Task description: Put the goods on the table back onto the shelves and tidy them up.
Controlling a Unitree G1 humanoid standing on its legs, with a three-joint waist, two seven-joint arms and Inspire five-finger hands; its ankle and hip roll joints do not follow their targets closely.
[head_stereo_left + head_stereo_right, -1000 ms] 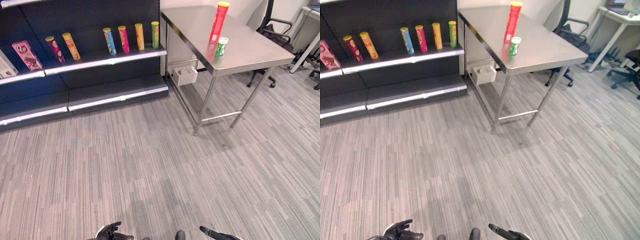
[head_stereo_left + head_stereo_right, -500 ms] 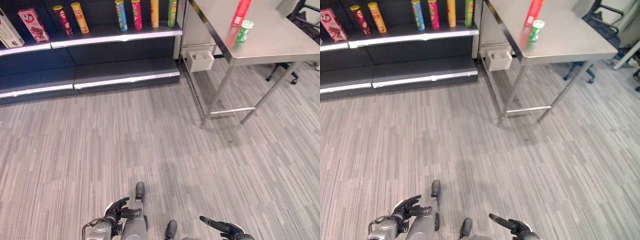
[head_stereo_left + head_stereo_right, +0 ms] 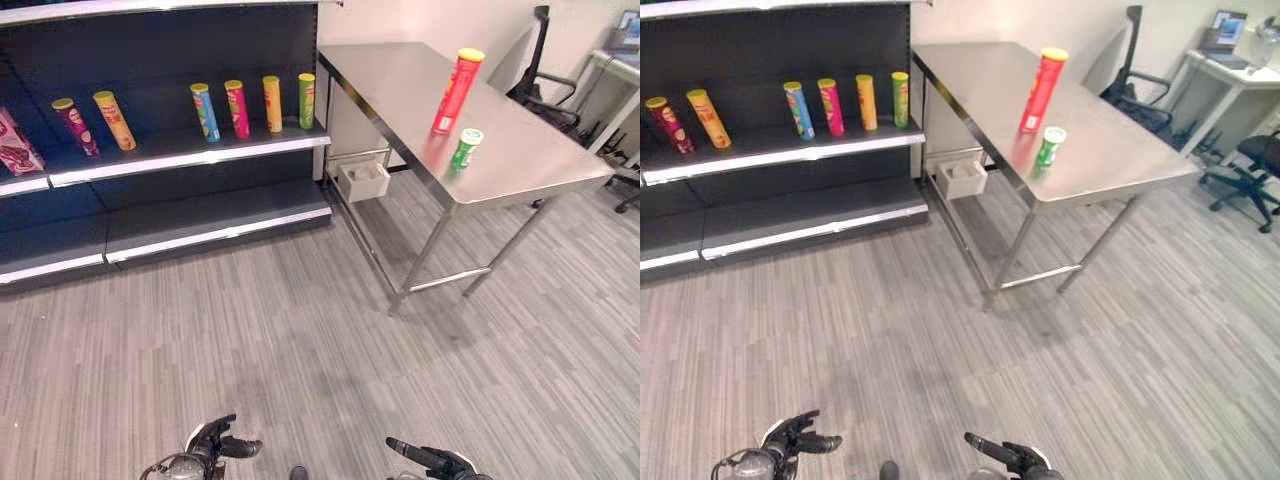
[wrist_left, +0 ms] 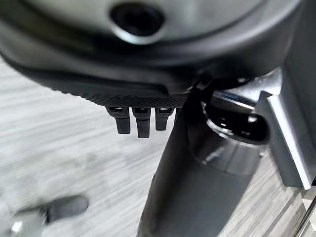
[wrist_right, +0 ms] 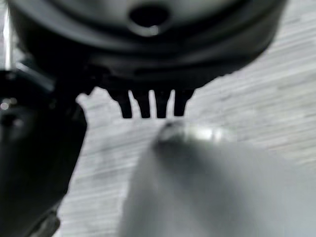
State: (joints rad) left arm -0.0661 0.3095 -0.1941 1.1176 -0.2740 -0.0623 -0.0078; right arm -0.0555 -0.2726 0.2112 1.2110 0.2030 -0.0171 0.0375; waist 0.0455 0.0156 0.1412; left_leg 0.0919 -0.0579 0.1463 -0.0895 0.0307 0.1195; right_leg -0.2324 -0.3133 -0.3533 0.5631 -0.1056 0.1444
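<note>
Left eye view: the approach is the step in hand, with nothing picked up yet. A tall red canister (image 3: 456, 89) and a short green canister (image 3: 465, 147) stand on the steel tabletop (image 3: 520, 165) at upper right; the shelf (image 3: 190, 150) at upper left carries a row of upright canisters (image 3: 238, 108). The next move calls for walking to the tabletop and reaching for a canister.

Right eye view: the left robot hand (image 3: 790, 440) at the lower edge hangs with fingers loosely spread, holding nothing. The right robot hand (image 3: 1005, 456) beside it has fingers stretched out, also empty.

Wrist views: both show relaxed fingertips over carpet floor (image 4: 59, 148).
</note>
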